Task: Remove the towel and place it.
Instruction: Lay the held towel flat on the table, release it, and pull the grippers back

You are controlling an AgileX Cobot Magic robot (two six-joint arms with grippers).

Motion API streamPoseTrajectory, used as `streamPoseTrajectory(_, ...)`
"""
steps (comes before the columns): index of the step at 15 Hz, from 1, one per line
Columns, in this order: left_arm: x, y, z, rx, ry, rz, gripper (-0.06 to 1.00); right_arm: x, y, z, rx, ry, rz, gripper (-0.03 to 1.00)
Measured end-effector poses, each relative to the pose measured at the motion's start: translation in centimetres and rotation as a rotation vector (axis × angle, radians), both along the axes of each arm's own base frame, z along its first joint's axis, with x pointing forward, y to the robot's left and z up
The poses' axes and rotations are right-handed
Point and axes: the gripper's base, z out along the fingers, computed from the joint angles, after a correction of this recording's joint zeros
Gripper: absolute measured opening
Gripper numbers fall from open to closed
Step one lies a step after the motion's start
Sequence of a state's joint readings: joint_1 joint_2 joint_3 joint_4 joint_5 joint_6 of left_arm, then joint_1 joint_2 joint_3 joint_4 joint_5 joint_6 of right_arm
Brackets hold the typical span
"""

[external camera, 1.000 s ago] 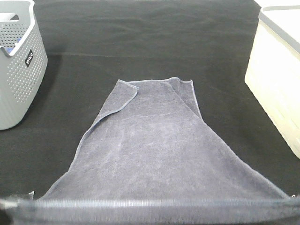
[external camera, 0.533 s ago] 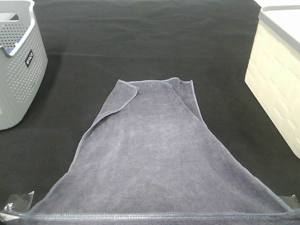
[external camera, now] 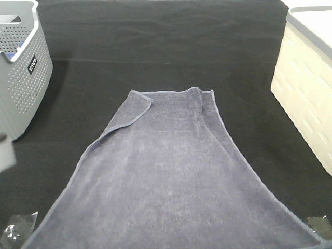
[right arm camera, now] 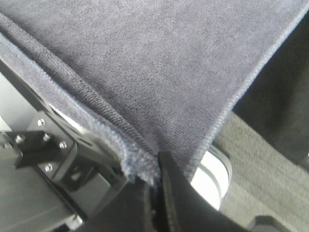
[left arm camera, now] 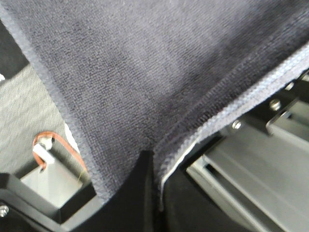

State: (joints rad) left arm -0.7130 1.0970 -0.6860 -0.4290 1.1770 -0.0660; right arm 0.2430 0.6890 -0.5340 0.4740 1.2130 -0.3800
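- Towel (external camera: 171,176): grey-lavender terry, spread over the centre and lower middle of the high frame. Its far end, with one corner folded over, lies on the black table covering (external camera: 155,41). The near edge runs out at the bottom of the frame.
- Left claw (left arm camera: 147,162): clenched on one near corner of the towel, hem pinched between my jaws.
- Right claw (right arm camera: 157,166): clenched on the other near corner, hem bunched at my jaws.
- Progress, my estimate: grasp made at both corners. The lift is only partial, since the far end rests on the table. Carrying and placing are left.
- Destination: not settled by these views. Grey perforated basket (external camera: 21,67) at upper left, cream bin (external camera: 306,88) at upper right.
- High view only: the towel's overall spread and both containers. My claws are out of its frame.
- Wrist views only: the actual pinch on the hem. Neither shows the far end.
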Motion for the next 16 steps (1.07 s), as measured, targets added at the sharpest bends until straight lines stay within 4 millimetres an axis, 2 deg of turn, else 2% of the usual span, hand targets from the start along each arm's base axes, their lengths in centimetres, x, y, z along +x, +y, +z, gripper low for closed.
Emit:
streamPoseTrajectory(5,0.9,-1.8,-3.3,0.142,0.128,-0.042,0.00,2.5,0.5,-2.3,-0.070,0.222,0.004,0.02)
streamPoseTrajectory(10,1.5,-2.4,-4.9,0.212,0.199,-0.010,0.00,5.0,1.2,-5.3,-0.129,0.475,-0.002,0.02)
streamPoseTrajectory(14,2.0,-3.2,-6.7,0.253,0.287,-0.007,0.00,6.2,1.4,-7.6,-0.175,0.641,-0.001,0.02)
streamPoseTrajectory(16,2.4,-3.7,-7.3,0.271,0.309,-0.020,0.00,6.6,1.5,-8.2,-0.191,0.678,-0.002,0.02)
